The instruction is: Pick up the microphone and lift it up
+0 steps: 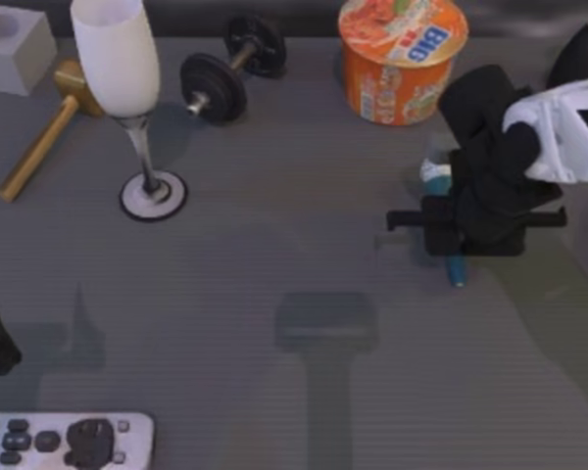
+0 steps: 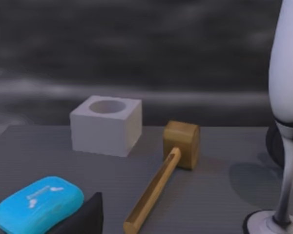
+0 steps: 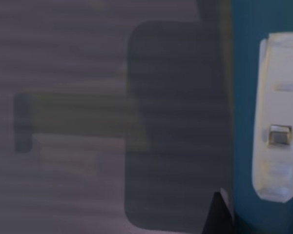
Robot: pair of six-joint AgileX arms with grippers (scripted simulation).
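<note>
Where right arm covers microphone (image 1: 457, 270), cup noodles (image 1: 403, 57) behind

Dim even light; soft arm shadows on table (image 1: 274, 196); wrist views blurred.

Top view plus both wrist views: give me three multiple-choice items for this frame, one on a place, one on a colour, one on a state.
1. Where is the right gripper?
A. over the microphone, at the table's right
B. over the dumbbell
C. beside the remote

2. What colour is the microphone's handle?
A. gold
B. teal-blue
C. black

3. How does the champagne glass stand?
A. on its side
B. upside down
C. upright on its round foot

Answers:
1 A, the handle's tip pokes out below the right gripper.
2 B, the right wrist view shows a teal body with a white switch patch.
3 C, its foot sits flat on the table.

The left arm is parked at the table's left edge.
</note>
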